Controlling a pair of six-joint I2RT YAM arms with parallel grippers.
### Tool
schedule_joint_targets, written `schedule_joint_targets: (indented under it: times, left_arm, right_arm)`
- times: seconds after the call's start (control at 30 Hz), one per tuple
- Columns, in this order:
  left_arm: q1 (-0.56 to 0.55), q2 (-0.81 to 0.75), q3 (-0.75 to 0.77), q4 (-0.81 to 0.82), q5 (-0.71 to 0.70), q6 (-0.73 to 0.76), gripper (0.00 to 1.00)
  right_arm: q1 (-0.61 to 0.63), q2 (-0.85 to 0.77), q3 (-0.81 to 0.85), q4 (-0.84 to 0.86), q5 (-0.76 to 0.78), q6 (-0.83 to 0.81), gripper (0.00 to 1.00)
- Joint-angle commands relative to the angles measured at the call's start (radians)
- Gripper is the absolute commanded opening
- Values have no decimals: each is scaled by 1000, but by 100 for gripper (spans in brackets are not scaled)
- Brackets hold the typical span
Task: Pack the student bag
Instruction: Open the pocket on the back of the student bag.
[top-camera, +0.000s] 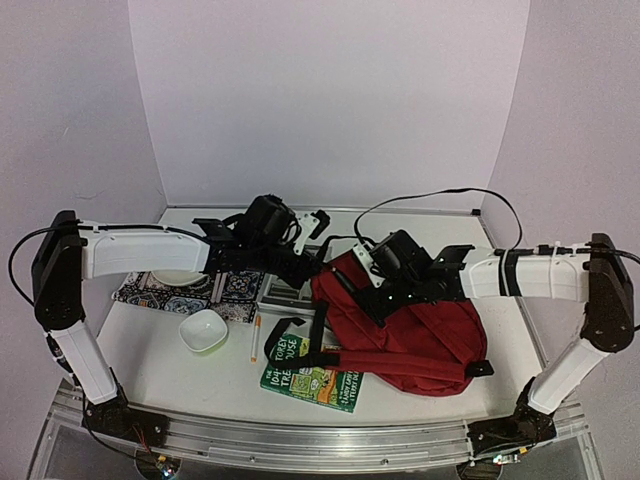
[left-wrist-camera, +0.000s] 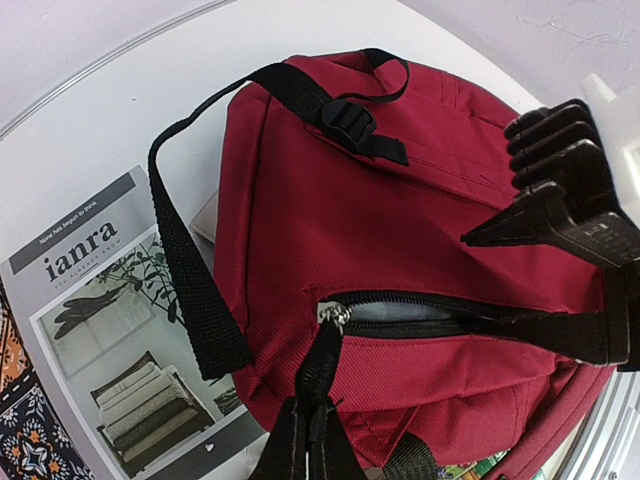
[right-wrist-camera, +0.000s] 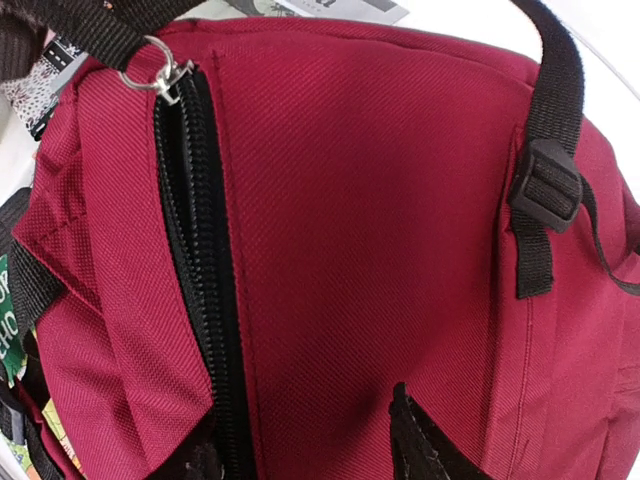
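Crowding the student bag's (top-camera: 425, 335) zipper edge (right-wrist-camera: 195, 250), left gripper (left-wrist-camera: 310, 445), right gripper (right-wrist-camera: 310, 450).

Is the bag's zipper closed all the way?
No, the left wrist view shows the zipper on the bag gaping, with pale lining visible through the gap.

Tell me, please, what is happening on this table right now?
Two robot arms are working on the student bag, which lies on the table. The left hand is shut on the black zipper pull, and the zipper is partly open. The right hand sits on the red fabric beside the zipper, fingers apart. A green book, a pencil and a white bowl lie outside the bag, not yet packed.
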Motion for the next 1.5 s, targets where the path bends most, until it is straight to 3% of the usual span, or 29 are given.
schedule_joint_targets:
  times: [0.0, 0.2, 0.3, 0.4, 0.53, 1.0, 1.3, 1.47]
  left_arm:
    - [0, -57, -4, 48, -18, -4, 0]
    - [0, -49, 5, 50, -32, 4, 0]
    - [0, -33, 11, 50, -41, 7, 0]
    - [0, -23, 21, 50, -34, 8, 0]
    - [0, -15, 42, 51, -29, 10, 1]
    - [27, -29, 80, 54, -109, -4, 40]
    - [45, -22, 93, 53, -123, -33, 68]
    - [46, -8, 85, 50, -109, -66, 73]
  right_arm:
    - [-6, -59, 29, -88, 136, -35, 43]
    - [-6, -107, 43, -149, 226, -57, 17]
    - [-6, -133, 52, -160, 225, -73, 12]
    - [-5, -143, 59, -165, 242, -86, 0]
    - [-6, -142, 73, -179, 279, -95, 0]
    - [11, -149, 110, -133, 706, -139, 0]
    - [12, -146, 78, -69, 679, -124, 0]
    - [12, -119, 55, -79, 590, -91, 0]
